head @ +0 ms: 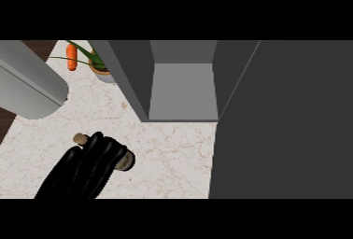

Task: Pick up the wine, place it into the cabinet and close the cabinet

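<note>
My left hand point(84, 169) shows black at the lower left, fingers curled round the wine bottle. Only the bottle's tan cork end point(79, 137) and a pale bit of its body point(124, 161) peek out past the fingers; the rest is hidden. The hand and bottle sit over the marble counter point(165, 158), in front of and to the left of the grey cabinet point(180, 88). The cabinet stands open with nothing visible inside. Its dark door point(283, 126) swings out toward me on the right. My right hand does not show; a large grey rounded object fills the upper left.
A potted plant point(100, 65) and an orange carrot point(71, 63) lie at the back, left of the cabinet. The counter's left edge point(8, 130) runs beside dark brown floor. The open door walls off the whole right side.
</note>
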